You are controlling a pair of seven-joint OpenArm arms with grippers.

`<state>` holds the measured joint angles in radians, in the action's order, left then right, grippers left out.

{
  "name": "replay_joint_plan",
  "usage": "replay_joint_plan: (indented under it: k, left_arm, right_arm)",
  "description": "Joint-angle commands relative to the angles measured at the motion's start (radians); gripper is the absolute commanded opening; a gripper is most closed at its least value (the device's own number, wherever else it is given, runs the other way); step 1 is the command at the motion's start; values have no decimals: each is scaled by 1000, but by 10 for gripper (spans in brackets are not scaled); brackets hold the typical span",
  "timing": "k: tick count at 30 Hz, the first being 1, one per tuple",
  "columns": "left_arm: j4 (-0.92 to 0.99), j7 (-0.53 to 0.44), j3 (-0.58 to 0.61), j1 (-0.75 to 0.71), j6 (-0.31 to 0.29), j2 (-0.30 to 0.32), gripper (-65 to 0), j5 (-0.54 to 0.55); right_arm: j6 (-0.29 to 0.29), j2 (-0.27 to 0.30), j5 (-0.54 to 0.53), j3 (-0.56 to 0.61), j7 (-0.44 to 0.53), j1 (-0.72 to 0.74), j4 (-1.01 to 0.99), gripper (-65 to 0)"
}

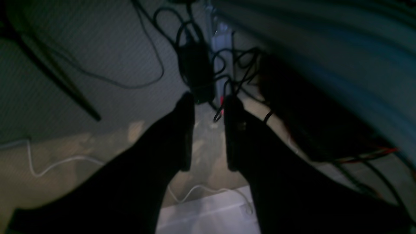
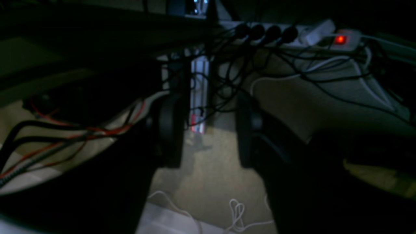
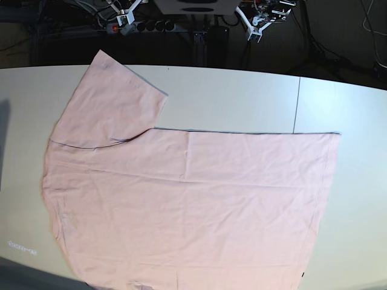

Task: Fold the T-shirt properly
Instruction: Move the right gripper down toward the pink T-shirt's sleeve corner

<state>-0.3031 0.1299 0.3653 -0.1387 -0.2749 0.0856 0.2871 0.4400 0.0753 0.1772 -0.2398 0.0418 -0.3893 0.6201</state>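
The T-shirt [image 3: 187,193] lies spread flat on the white surface [image 3: 242,96], plain pink side up, with one short sleeve [image 3: 115,103] reaching toward the far left corner. Its straight upper edge runs across the middle of the surface, and its lower part runs off the bottom of the base view. Neither arm is over the cloth.

The left pincer [image 1: 208,133] hangs over the floor [image 1: 81,48], its two dark fingers [image 1: 182,136] apart with floor and cables showing in the gap, grasping nothing. Black cables [image 1: 198,65] lie tangled beyond its tips.

The right pincer [image 2: 208,130] is likewise released, its fingers [image 2: 170,130] standing apart and empty. Ahead of it a white power strip [image 2: 292,35] with a glowing red switch [image 2: 340,39] carries several black plugs, and red and black wires [image 2: 65,133] run along its left.
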Motion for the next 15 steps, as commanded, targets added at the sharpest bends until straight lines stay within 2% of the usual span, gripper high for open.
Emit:
replay_joint_plan:
  k: [1, 6, 13, 15]
  left_arm:
    - [-17, 2, 0, -19, -29, 1, -455, -1]
    - [-78, -25, 0, -69, -14, 1, -455, -23]
    - [-104, -29, 0, -80, 108, -2, -455, -45]
    - [-104, -26, 0, -77, 107, -2, -455, -45]
  right_arm:
    - [-66, 8, -5, 0, 10, -18, 19, -383]
    - [-66, 8, -40, 0, 10, -25, 42, -383]
    - [-66, 8, -40, 0, 10, 10, 41, -385]
    - [-66, 8, -40, 0, 10, 17, 41, -385]
